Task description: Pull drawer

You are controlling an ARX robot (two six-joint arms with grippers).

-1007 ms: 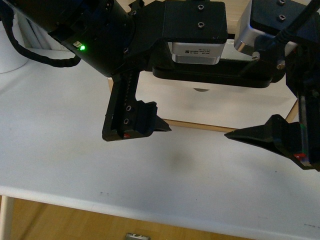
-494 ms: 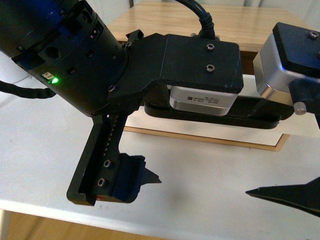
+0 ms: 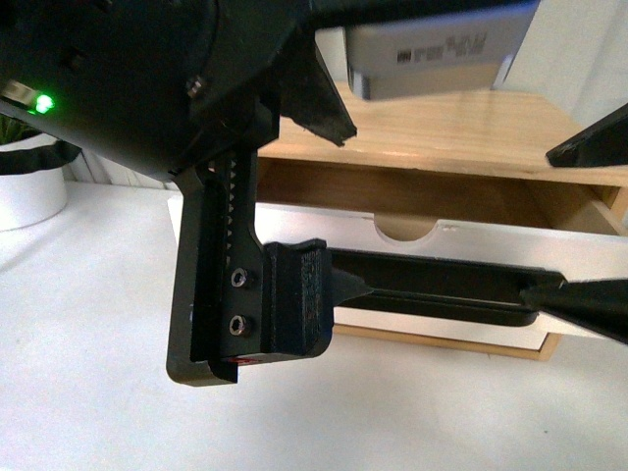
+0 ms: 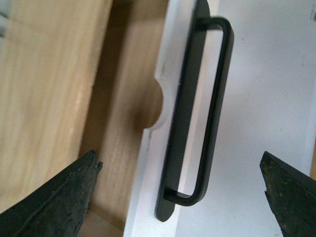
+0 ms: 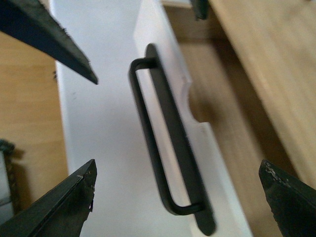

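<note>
The drawer (image 3: 471, 241) stands partly out of its wooden cabinet (image 3: 461, 128), its light wood inside showing behind the white front. The notch (image 3: 404, 229) sits above the black bar handle (image 3: 442, 280). My left gripper (image 3: 444, 291) is open, with one fingertip off each long side of the handle and neither touching it. In the left wrist view the handle (image 4: 217, 98) lies ahead of the open left gripper (image 4: 180, 160). My right gripper (image 3: 449, 142) hangs higher, open and empty. In the right wrist view the handle (image 5: 148, 133) and notch (image 5: 195, 106) lie ahead of it (image 5: 177, 168).
The cabinet stands on a white table (image 3: 88, 324). A white pot (image 3: 25, 191) sits at the far left. In the right wrist view, two dark fingertips (image 5: 49, 39) of the other gripper show over the drawer front (image 5: 98, 123).
The left gripper's fingers have gone from over the bare table to the level of the handle. The drawer's wooden inside now shows behind its front. The right gripper sits higher in view.
</note>
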